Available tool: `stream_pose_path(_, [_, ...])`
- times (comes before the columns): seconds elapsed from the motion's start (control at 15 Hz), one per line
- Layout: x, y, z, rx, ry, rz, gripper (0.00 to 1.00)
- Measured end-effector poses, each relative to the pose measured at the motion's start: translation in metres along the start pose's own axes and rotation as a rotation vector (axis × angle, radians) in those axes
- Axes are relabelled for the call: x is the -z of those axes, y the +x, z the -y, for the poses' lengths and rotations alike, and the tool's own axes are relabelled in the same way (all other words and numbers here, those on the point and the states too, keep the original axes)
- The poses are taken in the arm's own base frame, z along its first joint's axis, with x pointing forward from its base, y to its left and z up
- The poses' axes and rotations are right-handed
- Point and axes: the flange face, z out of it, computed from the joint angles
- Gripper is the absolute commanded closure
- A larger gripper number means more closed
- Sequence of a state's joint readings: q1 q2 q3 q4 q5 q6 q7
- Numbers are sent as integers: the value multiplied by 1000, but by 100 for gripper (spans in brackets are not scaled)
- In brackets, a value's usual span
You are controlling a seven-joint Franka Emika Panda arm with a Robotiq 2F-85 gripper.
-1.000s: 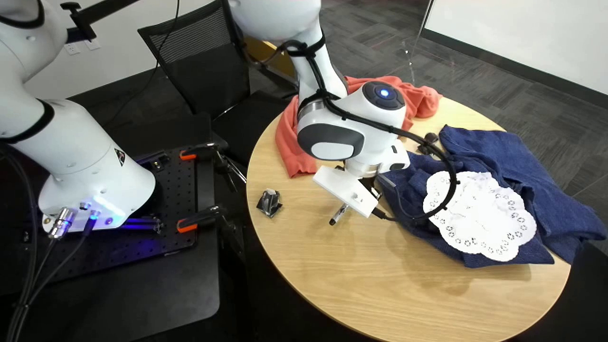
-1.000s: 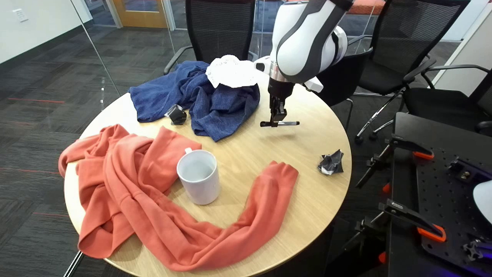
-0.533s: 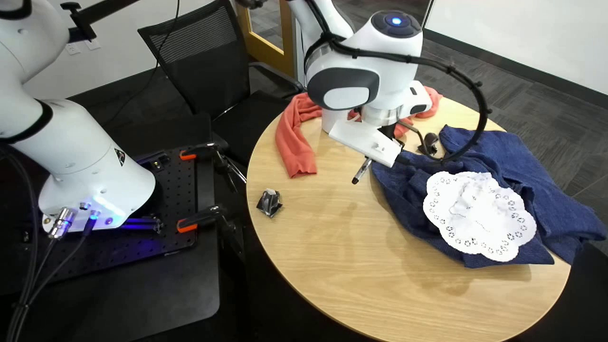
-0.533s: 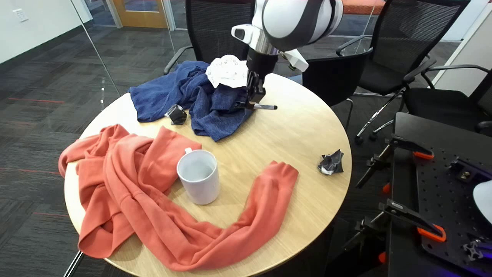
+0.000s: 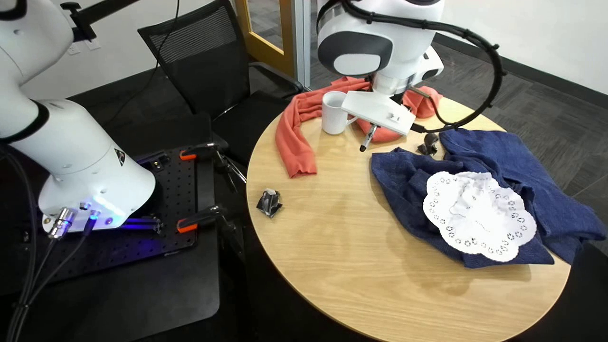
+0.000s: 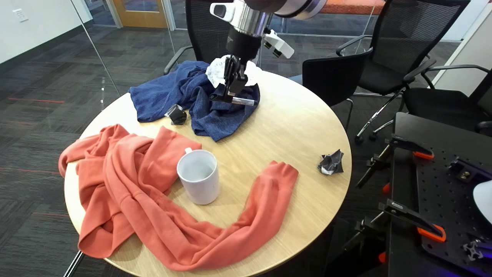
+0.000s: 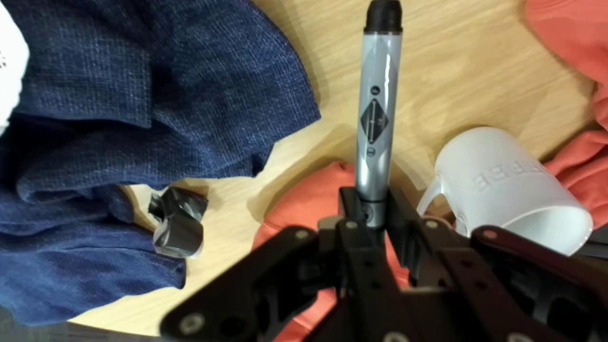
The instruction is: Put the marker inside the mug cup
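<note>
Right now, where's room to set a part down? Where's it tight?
Bare: the table between the lone black scrap, blue denim and its rim. Tight: around the mug, with the orange garment on several sides; near the other black scrap, beside the denim; in the wrist view, between denim and mug, where the claw holds the marker.

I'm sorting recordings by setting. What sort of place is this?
Probably an office meeting room, judging by the black mesh-backed chairs, the round wood-look table and the dark grey carpet.
</note>
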State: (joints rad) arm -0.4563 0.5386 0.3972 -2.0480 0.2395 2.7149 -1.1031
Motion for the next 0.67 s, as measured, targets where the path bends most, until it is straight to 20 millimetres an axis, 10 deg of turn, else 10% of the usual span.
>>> stream_pose_path(0.67, [23,36,21,182,165,-209,95])
